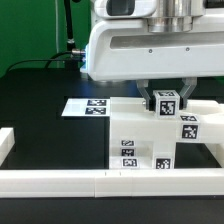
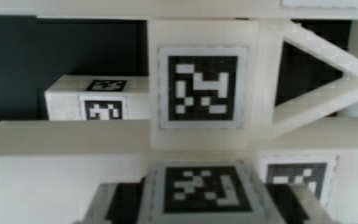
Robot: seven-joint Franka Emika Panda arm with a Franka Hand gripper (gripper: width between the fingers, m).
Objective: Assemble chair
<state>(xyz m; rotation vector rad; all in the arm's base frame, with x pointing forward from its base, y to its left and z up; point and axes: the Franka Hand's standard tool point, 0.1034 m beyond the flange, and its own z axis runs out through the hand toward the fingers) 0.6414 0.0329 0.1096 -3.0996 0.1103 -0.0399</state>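
Overhead, arm (image 1: 140, 50) pointing down, gripper (image 1: 167, 96) straddling tagged chair part (image 1: 165, 104)

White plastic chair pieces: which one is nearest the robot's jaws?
The small white tagged plastic piece, up between the jaws. The bigger white tagged plastic block sits lower, toward the exterior view's left.

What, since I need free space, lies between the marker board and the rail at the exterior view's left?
Only bare black table, shown in exterior view.
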